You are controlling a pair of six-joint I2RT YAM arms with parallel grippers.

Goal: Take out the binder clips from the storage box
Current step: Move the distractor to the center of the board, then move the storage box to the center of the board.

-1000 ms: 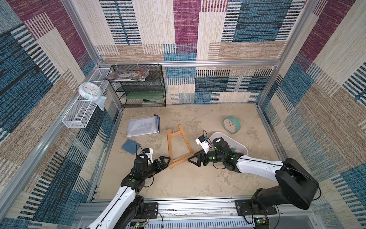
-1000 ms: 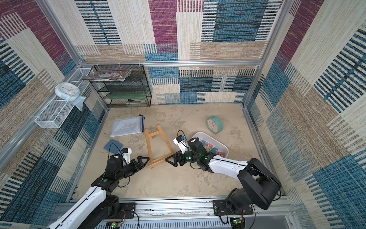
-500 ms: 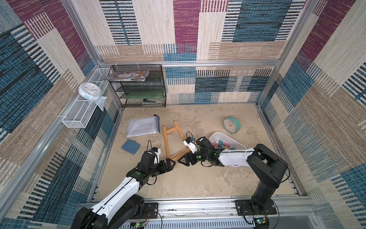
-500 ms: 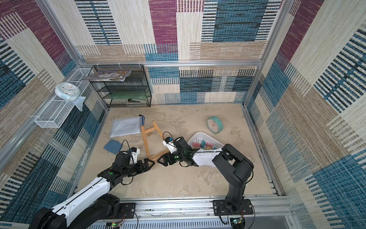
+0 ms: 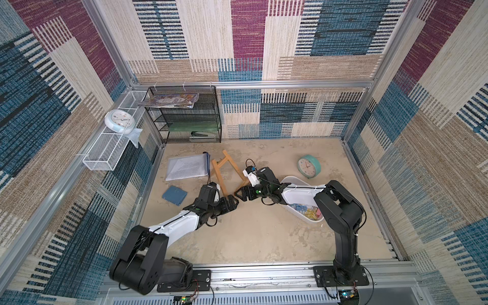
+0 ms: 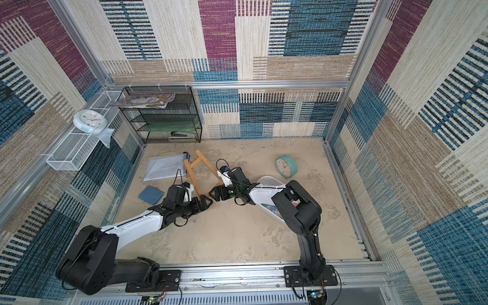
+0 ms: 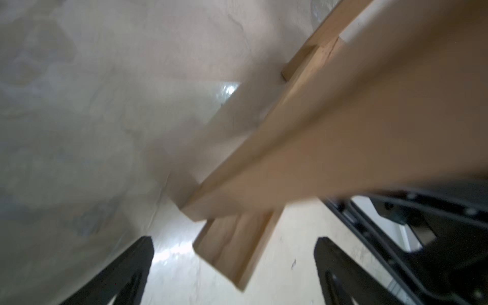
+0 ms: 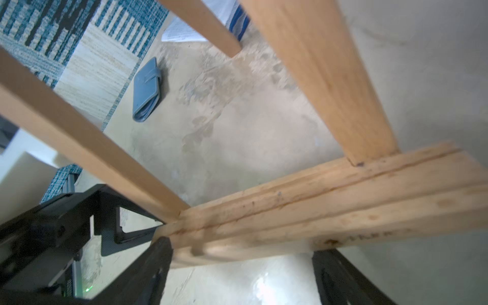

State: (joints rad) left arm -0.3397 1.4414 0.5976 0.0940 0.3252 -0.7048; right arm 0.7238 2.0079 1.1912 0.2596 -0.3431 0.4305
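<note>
Nearest, the two arms stretch forward over the table (image 5: 250, 232) and almost meet in its middle. The left gripper (image 7: 235, 261) has its jaws spread wide and holds nothing. The right gripper (image 8: 241, 261) is spread wide too. The near bar of the wooden easel (image 5: 216, 174) lies across its fingertips, not clamped as far as I can see. To the right, the storage box (image 5: 291, 180) sits under the right forearm, and the binder clips (image 5: 309, 211) are all inside, spread along it. Neither gripper is at the box, so I judge that the picking has not begun. Further left lie a blue wallet (image 5: 174, 195) and a document pouch (image 5: 187, 167). A teal clock (image 5: 308, 166) stands beyond the box, and a black mesh rack (image 5: 190, 116) stands at the far wall.
</note>
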